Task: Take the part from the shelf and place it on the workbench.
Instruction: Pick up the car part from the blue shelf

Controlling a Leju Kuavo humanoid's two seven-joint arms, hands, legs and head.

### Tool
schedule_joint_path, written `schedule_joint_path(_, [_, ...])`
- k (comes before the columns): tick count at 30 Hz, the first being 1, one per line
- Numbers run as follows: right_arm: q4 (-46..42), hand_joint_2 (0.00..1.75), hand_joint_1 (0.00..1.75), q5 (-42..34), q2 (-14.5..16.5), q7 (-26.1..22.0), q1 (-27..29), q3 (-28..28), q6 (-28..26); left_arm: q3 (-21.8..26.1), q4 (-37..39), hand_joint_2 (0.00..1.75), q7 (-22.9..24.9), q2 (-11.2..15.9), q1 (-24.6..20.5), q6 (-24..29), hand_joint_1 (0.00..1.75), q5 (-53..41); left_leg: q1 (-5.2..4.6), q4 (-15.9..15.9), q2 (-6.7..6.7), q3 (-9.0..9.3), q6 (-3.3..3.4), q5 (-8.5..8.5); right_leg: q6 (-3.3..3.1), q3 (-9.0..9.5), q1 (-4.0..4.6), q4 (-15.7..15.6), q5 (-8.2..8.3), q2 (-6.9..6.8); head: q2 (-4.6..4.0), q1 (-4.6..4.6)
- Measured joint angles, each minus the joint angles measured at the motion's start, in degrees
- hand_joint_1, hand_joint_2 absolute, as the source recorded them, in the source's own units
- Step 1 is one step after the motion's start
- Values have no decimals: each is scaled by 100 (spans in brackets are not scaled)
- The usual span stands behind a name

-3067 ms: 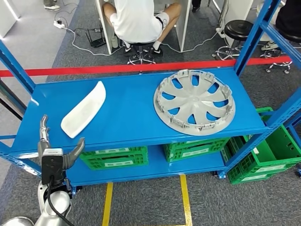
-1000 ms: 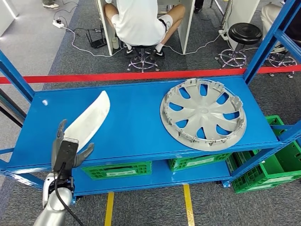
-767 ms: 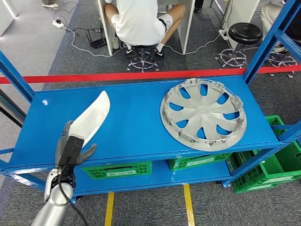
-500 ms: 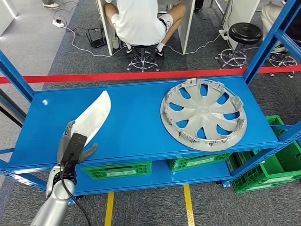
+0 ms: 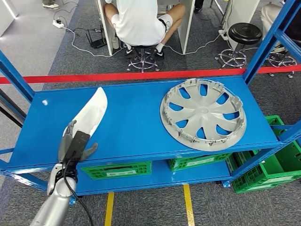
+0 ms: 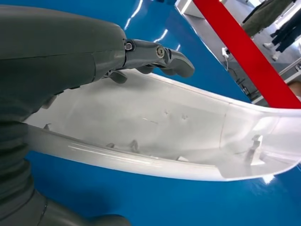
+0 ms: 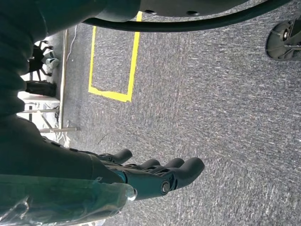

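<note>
The left hand [image 5: 73, 143] is taking hold of the white curved trim part [image 5: 89, 115] on the blue shelf [image 5: 135, 122]: its fingers [image 6: 160, 54] lie over the part's near end with the thumb beneath, though I can't tell how firm the grip is. The right hand [image 7: 142, 176] hangs over the carpet, fingers straight and holding nothing. Next it needs a firm clamp, then a level lift off the shelf.

A grey hubcap [image 5: 202, 114] lies flat above green crates [image 5: 113, 169]; a person [image 5: 139, 21] sits beyond
</note>
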Motion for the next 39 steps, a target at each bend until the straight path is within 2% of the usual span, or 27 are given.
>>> schedule_joint_path(9, [0, 175, 0, -55, -4, 6, -6, 25, 22, 0, 196, 175, 9, 5, -254, -189, 0, -335, 0, 0, 0, 1, -1, 1, 0, 0, 0, 0, 0, 0, 0, 1])
schedule_joint_path(10, [0, 175, 0, -61, -4, 6, -6, 30, 22, -2, 210, 175, 9, 6, -272, -201, 7, -357, 0, 0, 0, 1, -1, 1, 0, 0, 0, 0, 0, 0, 0, 2])
schedule_joint_path(11, [0, 175, 0, -66, -4, 6, -7, 33, 22, -5, 222, 175, 9, 7, -285, -213, 31, -376, 0, 0, 0, 1, -1, 1, 0, 0, 0, 0, 0, 0, 0, 1])
schedule_joint_path(14, [0, 175, 0, -76, -4, 5, -7, 37, 20, -22, 252, 175, 10, 7, -308, -238, 151, -423, 0, 0, 0, 0, -1, 1, 0, -1, 0, 0, 0, 0, 0, 1])
schedule_joint_path(15, [0, 175, 0, -79, -4, 5, -7, 38, 20, -27, 257, 175, 11, 7, -314, -241, 171, -435, 0, 0, 0, 0, -1, 1, 0, -1, 0, 0, 0, 0, 0, 2])
schedule_joint_path(16, [0, 175, 0, -80, -4, 4, -7, 38, 20, -30, 261, 175, 13, 7, -319, -243, 175, -445, 0, 0, 0, 0, -1, 1, 0, -1, 0, 0, 0, 0, 0, 1])
schedule_joint_path(39, [0, 175, 0, -172, -7, 6, -14, 122, 16, -108, 285, 175, 176, 12, -467, -390, 175, -579, 0, 0, 0, 4, -1, 1, 0, 4, 0, 0, 0, -1, 0, -1])
